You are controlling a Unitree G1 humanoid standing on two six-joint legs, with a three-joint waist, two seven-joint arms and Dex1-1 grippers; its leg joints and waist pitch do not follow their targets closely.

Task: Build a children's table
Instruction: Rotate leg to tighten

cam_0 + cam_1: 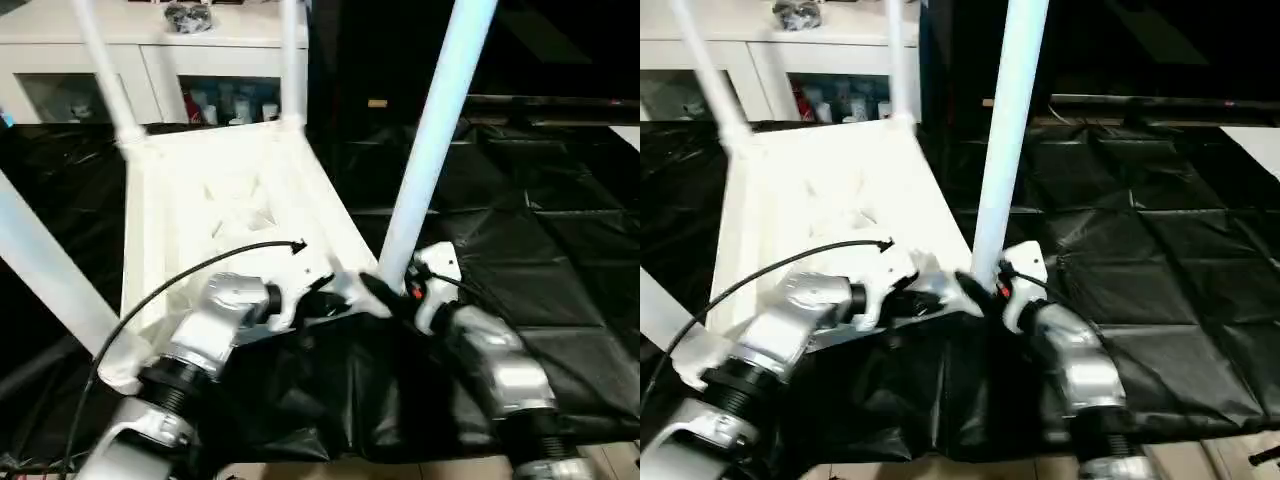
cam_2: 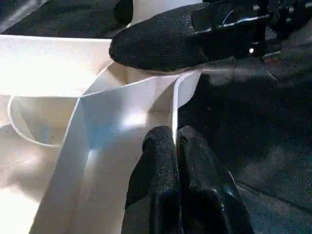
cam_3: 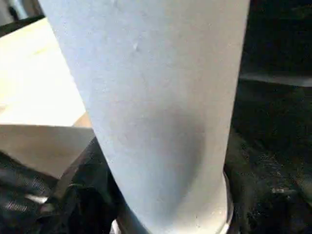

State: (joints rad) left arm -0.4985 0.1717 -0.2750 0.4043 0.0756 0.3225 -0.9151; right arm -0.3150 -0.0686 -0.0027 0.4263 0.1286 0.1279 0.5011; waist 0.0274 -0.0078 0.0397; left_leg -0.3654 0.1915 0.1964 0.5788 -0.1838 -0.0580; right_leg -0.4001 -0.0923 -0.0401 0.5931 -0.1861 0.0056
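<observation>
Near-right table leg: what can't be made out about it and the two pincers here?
- Long white tapered tubular leg: top cut off by the head views' upper edge.
- Its socket joint: hidden by the right pincer and forearm.
- Left pincer: fingers together over a white plastic tabletop rib; actual grip unclear.

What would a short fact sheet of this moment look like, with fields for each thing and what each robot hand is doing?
tabletop: white plastic rectangular tabletop, ribbed underside up, on black sheet
legs: four long white tapered legs standing in the corners; near-right leg
left gripper: fingers pinched on the tabletop's near rim
right gripper: at the base of the near-right leg, finger state unclear
background: white glass-fronted cabinet
</observation>
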